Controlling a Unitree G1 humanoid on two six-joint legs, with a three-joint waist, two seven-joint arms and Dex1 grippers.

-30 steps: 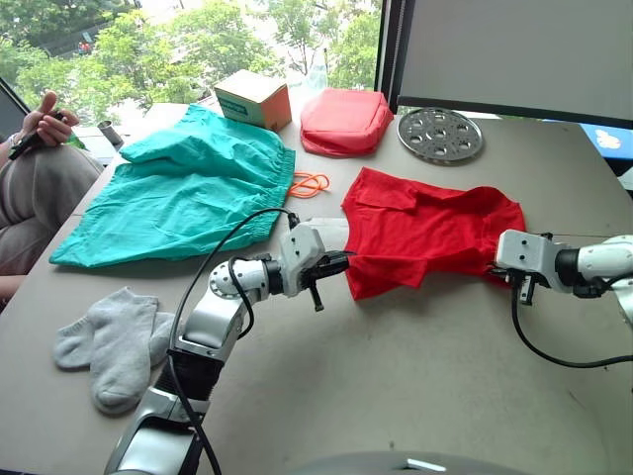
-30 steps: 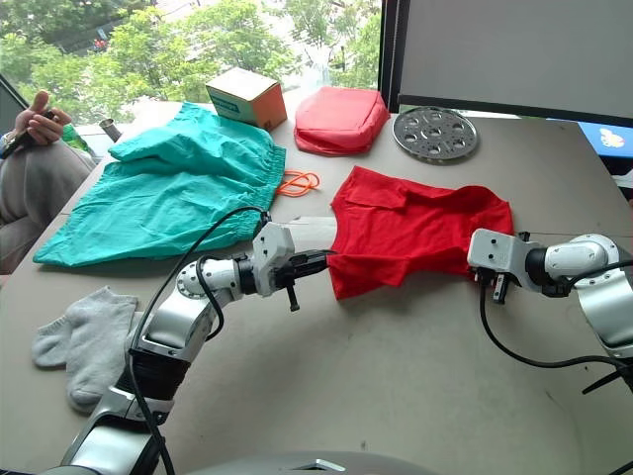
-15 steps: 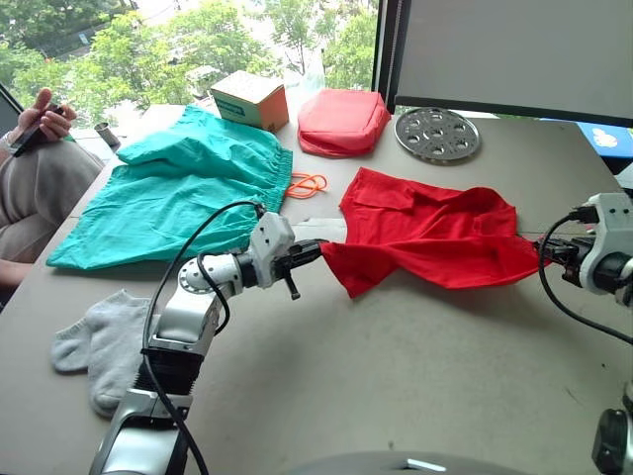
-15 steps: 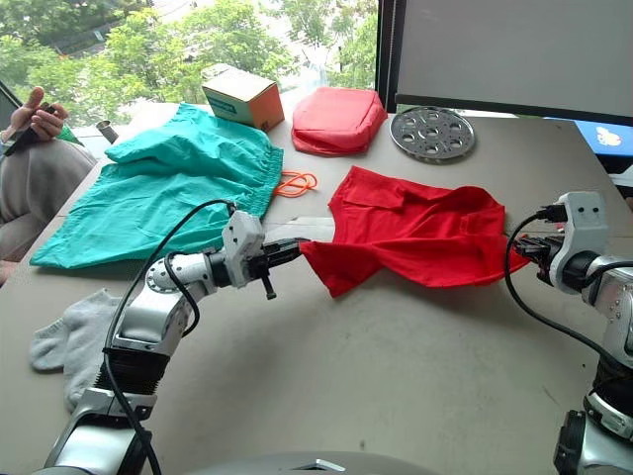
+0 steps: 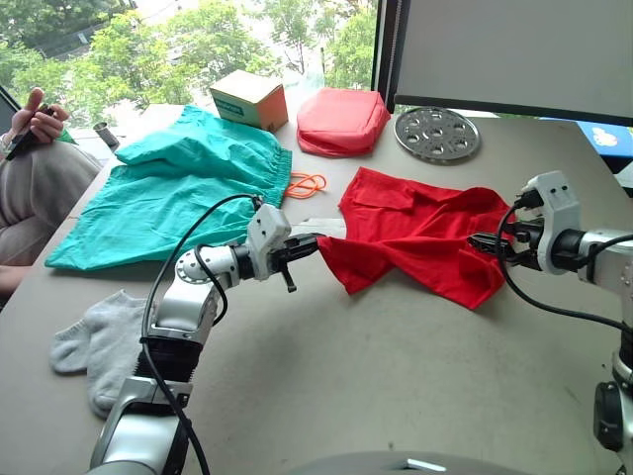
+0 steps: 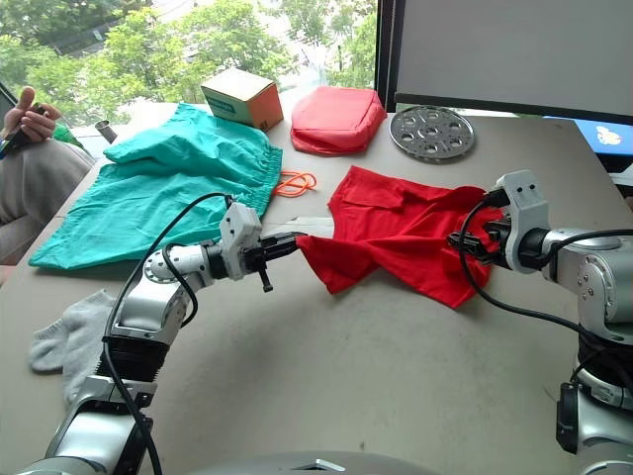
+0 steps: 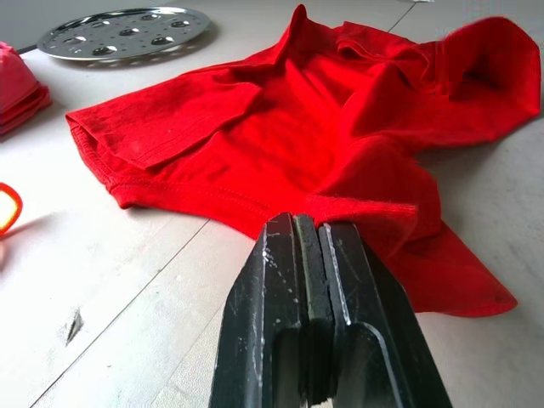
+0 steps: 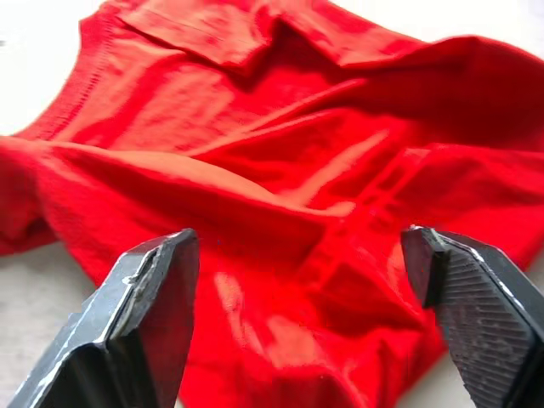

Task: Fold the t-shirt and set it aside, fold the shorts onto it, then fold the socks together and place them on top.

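Between the two grippers the red t-shirt (image 5: pixel 420 237) lies rumpled on the desk (image 5: pixel 396 376). The left gripper (image 5: pixel 309 243) is pinched tight on a corner of its hem; the right gripper (image 5: pixel 485 243) stands spread wide over the opposite side, gripping nothing. A tidy fold likely needs the right gripper to close on the matching hem corner, then both to draw the cloth taut and flat before folding it over.

Office-like room, long grey table (image 5: pixel 396 386), big window (image 5: pixel 198 40) onto trees
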